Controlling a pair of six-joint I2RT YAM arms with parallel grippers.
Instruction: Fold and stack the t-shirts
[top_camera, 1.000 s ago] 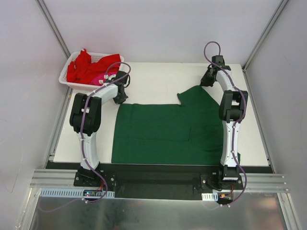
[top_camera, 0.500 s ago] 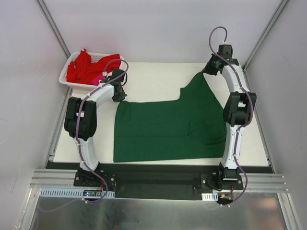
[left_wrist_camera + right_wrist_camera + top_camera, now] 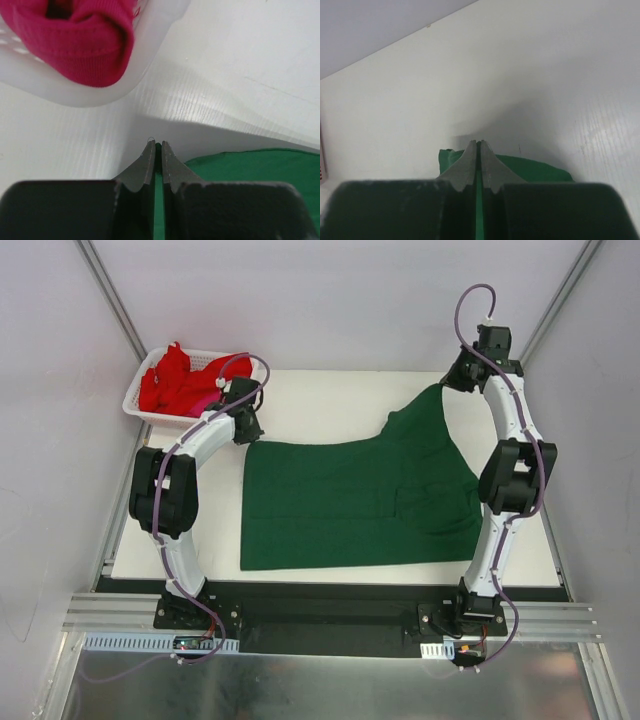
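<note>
Green t-shirt (image 3: 350,505) spread flat, far-right corner seemingly raised, red and pink t-shirts (image 3: 172,382) heaped

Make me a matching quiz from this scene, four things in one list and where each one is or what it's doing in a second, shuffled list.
1 green shirt
2 red shirt
3 basket
4 right fingers

A at the far left corner of the table
B heaped in the basket
C spread across the middle of the table
D shut on green cloth

Pairs: 1-C, 2-B, 3-A, 4-D
</note>
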